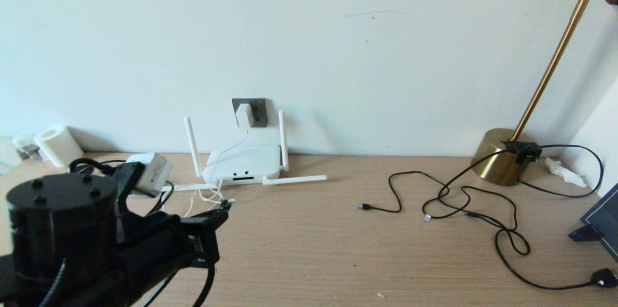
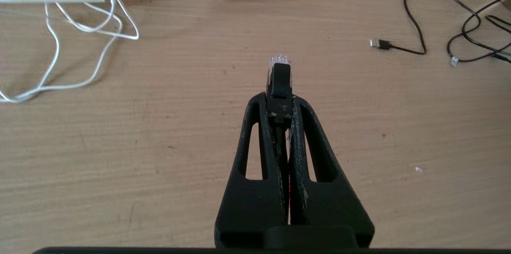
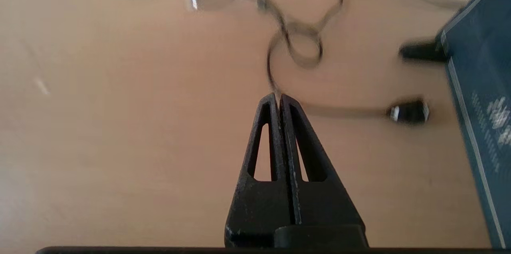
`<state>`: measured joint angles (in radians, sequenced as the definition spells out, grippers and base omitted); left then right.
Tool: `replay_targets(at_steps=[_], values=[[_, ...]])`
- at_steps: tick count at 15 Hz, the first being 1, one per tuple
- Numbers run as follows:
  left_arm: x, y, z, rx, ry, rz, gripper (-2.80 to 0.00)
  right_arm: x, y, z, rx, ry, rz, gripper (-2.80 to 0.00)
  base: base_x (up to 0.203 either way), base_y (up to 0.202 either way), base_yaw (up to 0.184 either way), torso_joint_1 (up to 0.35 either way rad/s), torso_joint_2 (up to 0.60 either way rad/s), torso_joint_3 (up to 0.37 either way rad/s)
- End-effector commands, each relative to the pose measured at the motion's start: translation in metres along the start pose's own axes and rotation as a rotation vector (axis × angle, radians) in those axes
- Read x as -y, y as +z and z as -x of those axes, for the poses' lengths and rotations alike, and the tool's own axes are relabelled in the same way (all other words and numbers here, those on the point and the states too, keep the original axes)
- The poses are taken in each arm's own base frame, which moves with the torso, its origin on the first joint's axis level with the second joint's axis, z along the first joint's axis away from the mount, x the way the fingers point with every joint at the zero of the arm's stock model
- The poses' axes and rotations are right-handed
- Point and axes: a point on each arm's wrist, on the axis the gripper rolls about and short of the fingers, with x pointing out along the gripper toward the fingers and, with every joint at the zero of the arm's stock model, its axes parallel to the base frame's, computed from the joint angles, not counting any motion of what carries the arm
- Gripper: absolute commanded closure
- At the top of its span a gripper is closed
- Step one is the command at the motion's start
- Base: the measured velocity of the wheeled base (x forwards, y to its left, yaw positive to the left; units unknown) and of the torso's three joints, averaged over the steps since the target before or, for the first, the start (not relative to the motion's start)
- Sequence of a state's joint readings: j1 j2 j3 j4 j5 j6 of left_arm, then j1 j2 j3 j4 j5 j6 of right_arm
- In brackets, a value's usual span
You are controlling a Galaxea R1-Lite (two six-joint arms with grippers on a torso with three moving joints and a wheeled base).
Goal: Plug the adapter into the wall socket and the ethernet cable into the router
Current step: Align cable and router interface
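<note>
Left tool (image 2: 279, 98) clamps ethernet cable (image 2: 279, 80) plug above table (image 2: 159, 146).

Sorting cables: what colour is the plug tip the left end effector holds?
Clear, on a black boot; left wrist view.

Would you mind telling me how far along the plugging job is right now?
Done: the adapter sits in the wall socket. In hand: the left gripper is shut on the ethernet cable at its plug, above the table short of the router. Left: pushing that plug into a router port. The right gripper is shut and empty over the table's right side.
</note>
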<state>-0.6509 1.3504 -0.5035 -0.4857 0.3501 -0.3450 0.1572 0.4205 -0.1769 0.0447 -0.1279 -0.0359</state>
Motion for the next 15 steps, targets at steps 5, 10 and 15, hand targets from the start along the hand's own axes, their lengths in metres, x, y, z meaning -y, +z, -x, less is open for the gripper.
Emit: replay_targets(at_steps=[5,10,15], values=[[0.002,-0.007,-0.005,-0.038,-0.006,-0.014,0.0,-0.002,-0.036,-0.001,-0.049,0.022,0.031,0.0,0.0,0.0,0.0,0.0,0.0,0.0],[0.004,-0.007,-0.009,-0.045,-0.004,-0.02,0.0,-0.001,-0.036,-0.002,-0.121,-0.164,0.026,0.0,0.0,0.0,0.0,0.0,0.0,0.0],[0.003,-0.005,-0.019,-0.03,0.058,-0.033,0.0,-0.005,-0.051,0.026,0.237,-0.119,0.024,0.0,0.0,0.0,0.0,0.0,0.0,0.0]])
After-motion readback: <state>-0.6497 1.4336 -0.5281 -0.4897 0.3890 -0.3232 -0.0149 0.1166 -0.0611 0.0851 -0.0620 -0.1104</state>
